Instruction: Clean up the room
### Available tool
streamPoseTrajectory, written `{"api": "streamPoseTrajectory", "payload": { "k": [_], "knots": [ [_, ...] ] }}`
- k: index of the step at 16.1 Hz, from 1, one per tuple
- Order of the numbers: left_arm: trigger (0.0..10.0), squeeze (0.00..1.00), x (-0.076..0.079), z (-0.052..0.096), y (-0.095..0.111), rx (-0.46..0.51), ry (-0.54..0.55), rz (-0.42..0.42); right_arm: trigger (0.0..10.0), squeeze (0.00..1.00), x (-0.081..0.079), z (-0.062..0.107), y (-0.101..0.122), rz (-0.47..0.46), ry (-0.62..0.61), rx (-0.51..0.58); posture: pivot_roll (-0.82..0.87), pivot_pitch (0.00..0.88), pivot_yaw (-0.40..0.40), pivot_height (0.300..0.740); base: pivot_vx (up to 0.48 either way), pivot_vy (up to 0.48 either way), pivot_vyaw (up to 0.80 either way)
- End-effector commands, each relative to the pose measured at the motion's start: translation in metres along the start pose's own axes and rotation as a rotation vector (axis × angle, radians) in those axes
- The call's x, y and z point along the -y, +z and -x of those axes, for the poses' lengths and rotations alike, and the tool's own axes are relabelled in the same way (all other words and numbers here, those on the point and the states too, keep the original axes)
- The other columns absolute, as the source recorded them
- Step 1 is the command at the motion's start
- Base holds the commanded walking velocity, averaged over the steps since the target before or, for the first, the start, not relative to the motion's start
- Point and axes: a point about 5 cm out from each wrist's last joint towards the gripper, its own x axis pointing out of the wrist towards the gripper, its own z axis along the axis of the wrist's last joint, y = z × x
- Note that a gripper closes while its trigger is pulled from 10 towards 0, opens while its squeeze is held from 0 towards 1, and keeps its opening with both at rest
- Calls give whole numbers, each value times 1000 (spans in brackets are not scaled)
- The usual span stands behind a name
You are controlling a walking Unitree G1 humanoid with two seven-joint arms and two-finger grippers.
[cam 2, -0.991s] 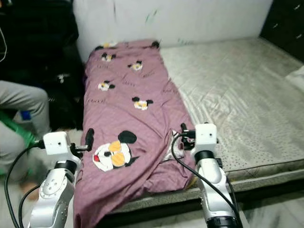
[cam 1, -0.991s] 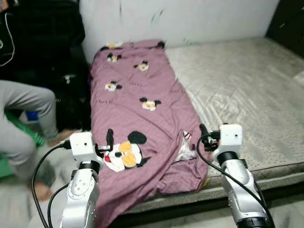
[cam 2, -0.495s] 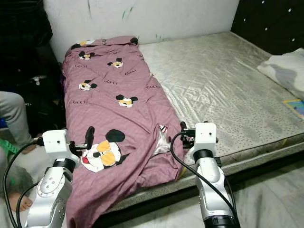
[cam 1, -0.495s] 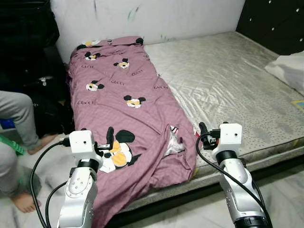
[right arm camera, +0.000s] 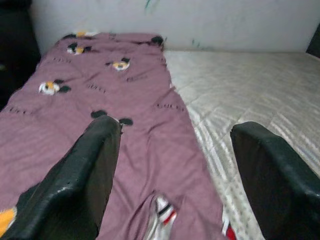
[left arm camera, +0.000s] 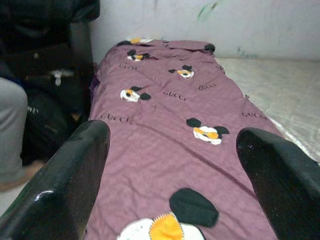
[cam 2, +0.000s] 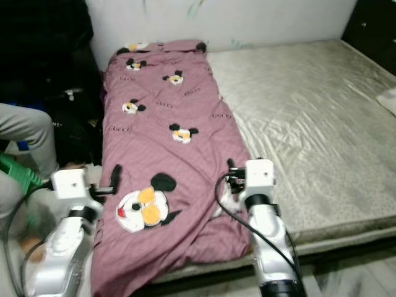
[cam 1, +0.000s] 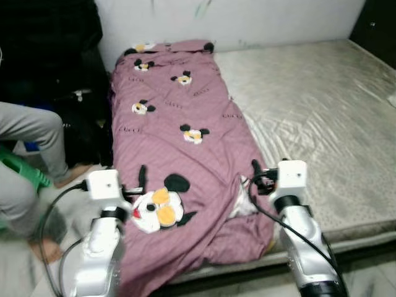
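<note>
Both grippers hang spread wide and hold nothing: the left gripper [left arm camera: 170, 165] hovers above the near end of the purple blanket [cam 1: 185, 154], over the big cartoon mouse face [cam 1: 158, 210] printed there, and the right gripper [right arm camera: 170, 165] hovers above the blanket's right edge, where the cloth meets the bare mattress [cam 1: 322, 117]. From the head camera the left gripper sits at the lower left by the bed's corner and the right gripper at the lower right, near a spot where the blanket's edge is folded back and shows a pale patch [cam 1: 242, 201] with red and dark marks. The blanket lies lengthwise along the left part of the mattress, its near end hanging off the foot of the bed and bunched in folds; smaller mouse faces [cam 1: 193, 134] and lettering dot it all the way up. Off the bed's left side a person's grey-trousered legs [cam 1: 31, 148] and a bare foot [cam 1: 43, 250] show, beside something green [cam 1: 21, 170]. At the far end the blanket reaches a white wall [cam 1: 266, 18] with faint green marks
</note>
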Motion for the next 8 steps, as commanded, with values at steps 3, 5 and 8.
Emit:
{"api": "streamPoseTrajectory", "payload": {
  "k": [3, 5, 8],
  "knots": [
    [10000, 0, 9, -2, 1, 1, -19, -10, 10000, 0, 11, 2, -1, 15, -29, -7, -17, 32, 62, 740, 178, 0, 0],
    [10000, 0, 8, -2, 1, 0, -9, -17, 10000, 0, 11, 2, -2, 18, -31, -8, -14, 33, 62, 740, 0, 0, 0],
    [10000, 0, 3, -2, 1, -7, 22, -42, 10000, 0, 12, 3, -2, 18, -33, 0, -14, 33, 62, 740, 0, 0, 0]
  ]
}}
